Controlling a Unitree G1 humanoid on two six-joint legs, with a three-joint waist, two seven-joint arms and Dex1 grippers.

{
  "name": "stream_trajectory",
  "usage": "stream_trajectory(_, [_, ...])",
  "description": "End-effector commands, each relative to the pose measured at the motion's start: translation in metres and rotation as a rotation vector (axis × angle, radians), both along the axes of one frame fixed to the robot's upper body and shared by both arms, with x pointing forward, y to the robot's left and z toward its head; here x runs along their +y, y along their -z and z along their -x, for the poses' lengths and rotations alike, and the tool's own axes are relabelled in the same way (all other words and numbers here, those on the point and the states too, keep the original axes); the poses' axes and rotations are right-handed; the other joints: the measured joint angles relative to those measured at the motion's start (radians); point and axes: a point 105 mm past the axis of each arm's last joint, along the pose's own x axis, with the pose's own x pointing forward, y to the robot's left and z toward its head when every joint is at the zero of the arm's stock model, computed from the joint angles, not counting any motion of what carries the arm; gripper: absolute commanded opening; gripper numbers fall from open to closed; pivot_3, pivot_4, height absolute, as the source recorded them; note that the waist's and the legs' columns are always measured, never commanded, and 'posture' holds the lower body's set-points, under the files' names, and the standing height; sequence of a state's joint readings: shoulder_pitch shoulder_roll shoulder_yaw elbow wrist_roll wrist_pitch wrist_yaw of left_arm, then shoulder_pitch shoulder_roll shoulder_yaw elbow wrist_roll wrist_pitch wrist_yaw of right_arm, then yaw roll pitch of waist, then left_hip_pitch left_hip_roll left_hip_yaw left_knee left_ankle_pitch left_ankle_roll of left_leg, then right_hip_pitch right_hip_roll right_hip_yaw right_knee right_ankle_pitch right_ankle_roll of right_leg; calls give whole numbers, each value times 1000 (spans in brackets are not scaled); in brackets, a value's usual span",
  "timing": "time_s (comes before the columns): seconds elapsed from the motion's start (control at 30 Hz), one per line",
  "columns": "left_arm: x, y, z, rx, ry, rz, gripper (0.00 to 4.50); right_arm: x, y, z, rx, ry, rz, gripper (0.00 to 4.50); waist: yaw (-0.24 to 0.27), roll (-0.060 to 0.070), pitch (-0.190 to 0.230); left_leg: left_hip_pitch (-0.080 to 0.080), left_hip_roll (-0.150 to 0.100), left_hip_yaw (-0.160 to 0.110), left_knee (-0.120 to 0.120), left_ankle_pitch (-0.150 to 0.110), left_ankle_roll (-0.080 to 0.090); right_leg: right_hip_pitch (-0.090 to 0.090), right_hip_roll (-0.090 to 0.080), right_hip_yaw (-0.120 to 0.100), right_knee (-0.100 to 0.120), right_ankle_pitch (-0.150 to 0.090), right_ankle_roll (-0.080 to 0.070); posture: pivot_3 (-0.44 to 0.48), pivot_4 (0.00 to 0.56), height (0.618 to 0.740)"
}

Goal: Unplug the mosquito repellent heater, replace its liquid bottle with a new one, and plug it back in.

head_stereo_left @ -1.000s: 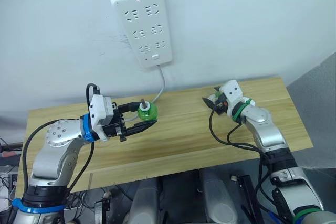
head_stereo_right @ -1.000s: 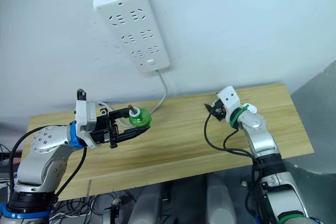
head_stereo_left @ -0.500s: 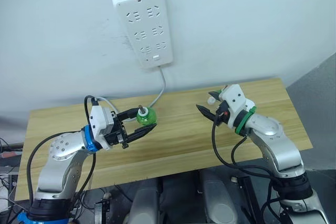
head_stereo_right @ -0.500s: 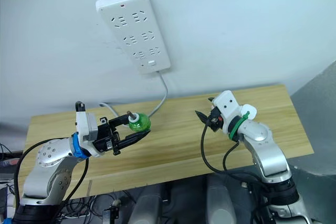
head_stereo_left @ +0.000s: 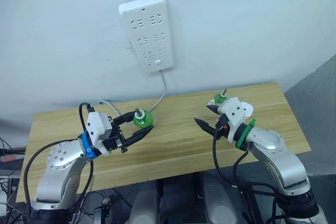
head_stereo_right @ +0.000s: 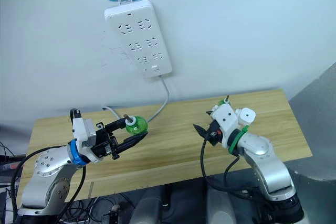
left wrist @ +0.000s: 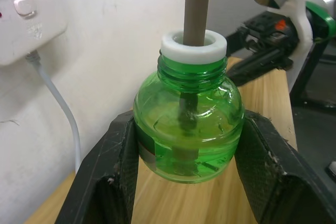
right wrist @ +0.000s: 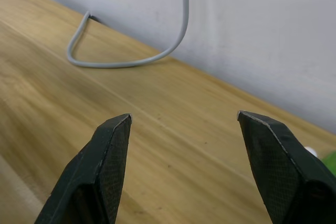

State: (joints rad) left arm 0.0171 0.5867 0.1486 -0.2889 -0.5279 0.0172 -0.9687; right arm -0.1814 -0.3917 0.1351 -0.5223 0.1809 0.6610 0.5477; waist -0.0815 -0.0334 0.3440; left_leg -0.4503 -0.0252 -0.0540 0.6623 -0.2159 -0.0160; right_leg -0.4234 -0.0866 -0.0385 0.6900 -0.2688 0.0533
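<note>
L gripper (head_stereo_left: 137, 128) jaws clamped on green bottle (head_stereo_left: 142, 119), held upright above worktop (head_stereo_left: 173, 140) under wall power strip (head_stereo_left: 147, 32). R gripper (head_stereo_left: 207, 118) jaws wide open, empty, over worktop. 2nd green bottle (head_stereo_left: 220, 98) stands just behind R gripper; heater can't tell.

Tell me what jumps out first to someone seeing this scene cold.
The bright green bottle stands out, clamped upright between the left gripper's black fingers above the wooden table. Behind it, a long white power strip hangs on the wall. The right gripper hangs open over the table, with a second green bottle behind it.
</note>
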Motion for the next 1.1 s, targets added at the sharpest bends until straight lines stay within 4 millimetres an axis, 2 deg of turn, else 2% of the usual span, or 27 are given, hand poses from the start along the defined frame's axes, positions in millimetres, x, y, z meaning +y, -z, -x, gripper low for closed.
stream_trajectory(0.03, [-2,-9,5,-46,-5,5,2224,5,-9,11,-22,-27,-18,3338,0,0,0,0,0,0,0,0,0,0,0,0,0,0,0,-174,292,734])
stream_trajectory(0.37, [-1,1,13,-20,-18,17,2224,7,-6,21,10,-37,-15,3338,-1,0,-1,0,0,0,0,0,0,0,0,0,0,0,0,-175,297,734])
stream_trajectory(1.1, [0,1,12,-21,-29,15,2224,9,-6,26,22,-49,-14,3338,0,0,-15,1,0,0,0,-1,1,1,0,0,-1,0,0,-178,299,734])
